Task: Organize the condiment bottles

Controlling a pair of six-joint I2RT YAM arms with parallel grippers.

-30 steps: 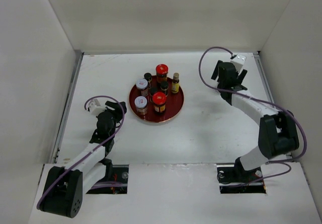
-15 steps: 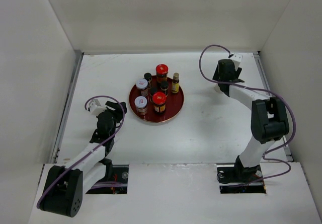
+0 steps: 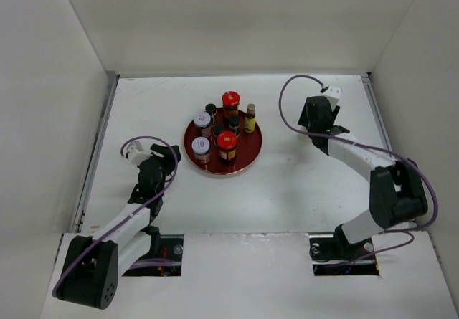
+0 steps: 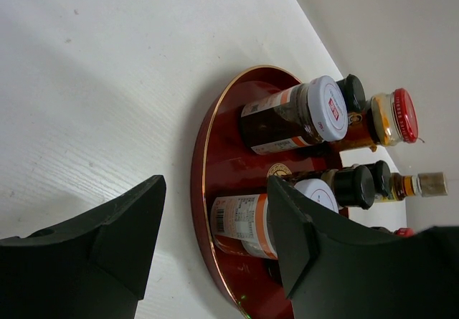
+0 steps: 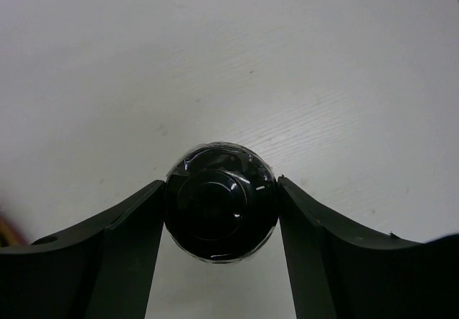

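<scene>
Right gripper (image 3: 315,115) hangs over the white table (image 3: 287,183), well right of the round red tray (image 3: 252,153) of small condiment bottles (image 3: 226,141); left-wrist view, left gripper (image 4: 215,190) gapes empty near that tray; right-wrist view, fingers (image 5: 129,233) clamp a glossy black bottle cap (image 5: 220,201).

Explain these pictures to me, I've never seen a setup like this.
Two robot arms are bolted to a white table. One picture looks down from above; the other two come from cameras on the wrists. A round red tray carries the condiment bottles, all upright. The left gripper is open and empty, facing the tray. The right gripper, well away from the tray, is closed on a black-capped bottle, seen from above its cap.
</scene>
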